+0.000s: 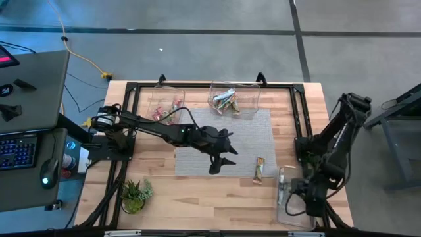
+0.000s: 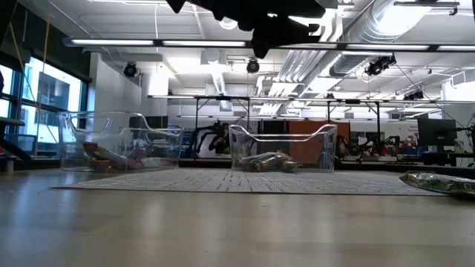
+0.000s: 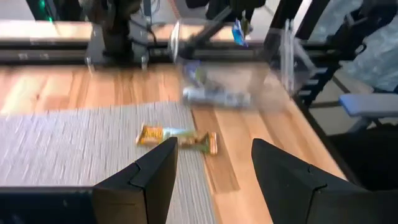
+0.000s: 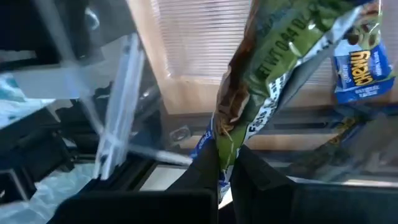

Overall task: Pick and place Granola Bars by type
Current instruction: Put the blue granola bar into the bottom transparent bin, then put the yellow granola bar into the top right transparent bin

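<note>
- Left tool [image 1: 222,160]: fingers spread, empty, raised over the mat [image 1: 253,135].
- Green-tan bar [image 1: 259,170]: lies just ahead of it, at the mat's edge.
- Right tool [image 4: 225,163]: pinching a green bar [image 4: 273,68] over the clear bin [image 1: 293,219].

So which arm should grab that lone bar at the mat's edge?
Probably the left. The left gripper hangs open over the mat, near the lone bar. The right gripper is shut on a green bar over the clear bin.
</note>
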### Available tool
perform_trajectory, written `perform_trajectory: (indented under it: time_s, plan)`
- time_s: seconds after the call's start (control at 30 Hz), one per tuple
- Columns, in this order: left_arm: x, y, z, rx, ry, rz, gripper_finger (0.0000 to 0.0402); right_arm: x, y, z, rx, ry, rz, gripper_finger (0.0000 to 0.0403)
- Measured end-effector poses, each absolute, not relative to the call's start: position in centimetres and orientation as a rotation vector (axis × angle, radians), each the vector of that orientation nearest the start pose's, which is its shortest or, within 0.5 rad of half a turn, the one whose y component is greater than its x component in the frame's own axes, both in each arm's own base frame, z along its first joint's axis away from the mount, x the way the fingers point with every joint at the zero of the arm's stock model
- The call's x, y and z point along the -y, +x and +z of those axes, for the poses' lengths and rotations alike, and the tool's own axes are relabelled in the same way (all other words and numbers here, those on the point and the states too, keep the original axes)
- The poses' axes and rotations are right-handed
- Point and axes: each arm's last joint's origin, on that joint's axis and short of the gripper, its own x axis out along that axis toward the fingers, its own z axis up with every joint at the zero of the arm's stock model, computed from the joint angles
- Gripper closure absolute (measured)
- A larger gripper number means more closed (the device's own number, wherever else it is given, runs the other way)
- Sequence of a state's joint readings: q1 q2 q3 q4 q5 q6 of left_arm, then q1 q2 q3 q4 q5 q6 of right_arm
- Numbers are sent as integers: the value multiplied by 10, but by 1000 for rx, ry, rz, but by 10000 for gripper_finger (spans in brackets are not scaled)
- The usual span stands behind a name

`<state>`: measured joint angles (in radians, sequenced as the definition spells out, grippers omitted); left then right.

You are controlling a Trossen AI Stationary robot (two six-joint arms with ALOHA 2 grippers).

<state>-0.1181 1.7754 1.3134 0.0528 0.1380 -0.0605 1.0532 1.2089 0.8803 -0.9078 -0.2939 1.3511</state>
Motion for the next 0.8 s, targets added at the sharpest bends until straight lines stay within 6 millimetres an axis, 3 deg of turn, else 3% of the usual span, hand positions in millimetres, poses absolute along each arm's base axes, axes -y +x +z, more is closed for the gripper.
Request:
perform_trajectory:
  time_s: [0.2,0.37,0.63,0.8]
  plan:
    - [52,408,263,-419,-68,-239,200,-177,92,209,-1718,551,-8,386]
    - [53,410,262,-409,-83,-234,200,-170,95,202,-1725,559,-40,366]
    - [53,410,260,-421,-89,-232,200,-168,104,204,-1749,614,-12,324]
    - [53,411,262,-400,-90,-234,200,-171,119,226,-1658,603,102,311]
